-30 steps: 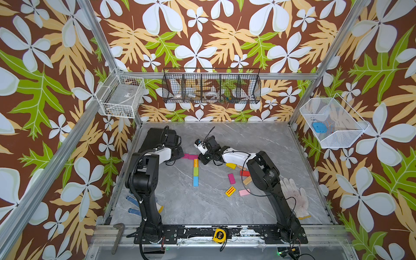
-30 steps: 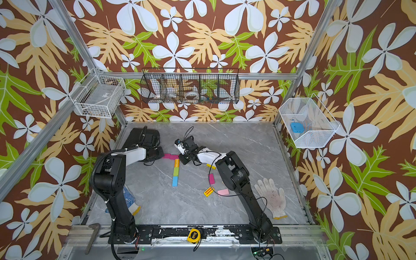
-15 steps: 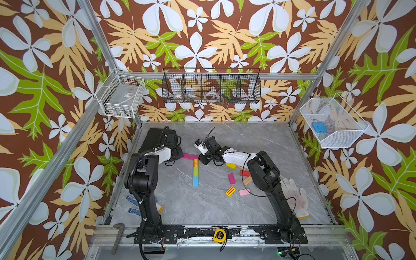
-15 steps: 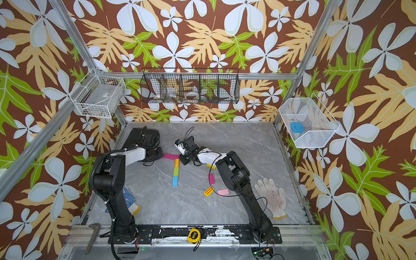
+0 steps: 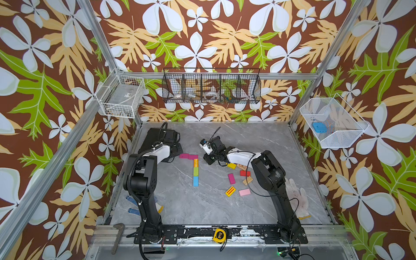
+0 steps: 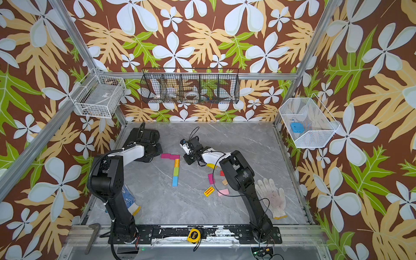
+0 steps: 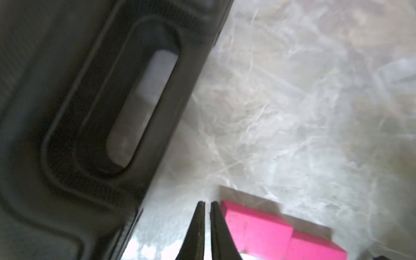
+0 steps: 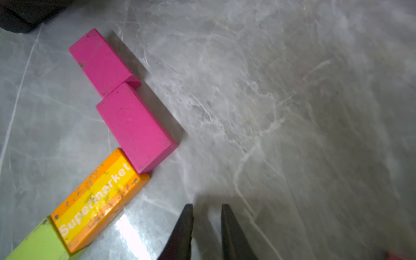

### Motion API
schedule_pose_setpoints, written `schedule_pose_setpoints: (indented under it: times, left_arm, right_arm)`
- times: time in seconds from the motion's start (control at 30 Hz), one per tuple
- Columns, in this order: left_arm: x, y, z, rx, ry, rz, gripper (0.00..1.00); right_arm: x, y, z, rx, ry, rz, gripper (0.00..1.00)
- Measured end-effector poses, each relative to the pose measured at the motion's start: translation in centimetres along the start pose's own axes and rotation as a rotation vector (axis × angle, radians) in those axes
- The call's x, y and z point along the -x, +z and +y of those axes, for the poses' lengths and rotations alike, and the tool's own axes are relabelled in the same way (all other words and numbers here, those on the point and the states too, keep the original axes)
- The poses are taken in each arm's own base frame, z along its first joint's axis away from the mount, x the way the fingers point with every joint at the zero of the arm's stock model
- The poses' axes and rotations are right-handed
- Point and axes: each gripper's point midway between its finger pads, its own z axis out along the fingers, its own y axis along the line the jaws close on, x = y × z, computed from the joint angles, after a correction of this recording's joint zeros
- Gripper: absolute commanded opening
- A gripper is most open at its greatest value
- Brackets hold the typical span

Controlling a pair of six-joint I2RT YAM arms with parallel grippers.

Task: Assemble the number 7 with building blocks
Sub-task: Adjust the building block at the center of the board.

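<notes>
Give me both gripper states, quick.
Left gripper: shut, holding nothing.
Right gripper: slightly open, holding nothing.

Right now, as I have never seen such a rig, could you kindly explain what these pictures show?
Two black robot arms stand at a grey table. Two pictures look down from overhead; two come from cameras on the wrists. Two magenta blocks, an orange block, a green block and a blue block form a 7; spare blocks lie near the right arm. A tape measure sits on the front rail. The left claw is shut, the right claw slightly parted; both hold nothing.
</notes>
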Motion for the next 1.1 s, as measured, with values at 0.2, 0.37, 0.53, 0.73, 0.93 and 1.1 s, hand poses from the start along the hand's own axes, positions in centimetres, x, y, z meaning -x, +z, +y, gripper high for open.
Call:
schedule_pose_setpoints:
  times: [0.2, 0.37, 0.53, 0.73, 0.93, 1.1]
  left_arm:
    - [1.5, -0.2, -2.3, -0.068, 0.030, -0.019, 0.12]
    - [1.6, 0.6, -5.5, -0.128, 0.067, -0.001, 0.12]
    - [1.3, 1.7, -7.7, -0.168, 0.090, 0.023, 0.12]
    - [0.8, 2.9, -8.3, -0.177, 0.086, 0.051, 0.12]
    - [0.1, 3.0, -8.8, -0.190, 0.081, 0.070, 0.12]
    - [-0.8, 3.3, -8.4, -0.177, 0.080, 0.091, 0.11]
  right_arm:
    - [-0.9, -0.8, -0.1, -0.006, 0.008, 0.011, 0.26]
    - [-1.7, -1.7, -0.5, -0.013, 0.029, 0.021, 0.27]
    - [-2.6, -2.6, -0.8, -0.024, 0.041, 0.033, 0.27]
    - [-2.6, -3.6, -0.9, -0.033, 0.043, 0.025, 0.27]
    - [-2.3, -3.8, -1.1, -0.036, 0.043, 0.014, 0.27]
    - [-2.3, -3.7, -1.1, -0.036, 0.043, 0.012, 0.28]
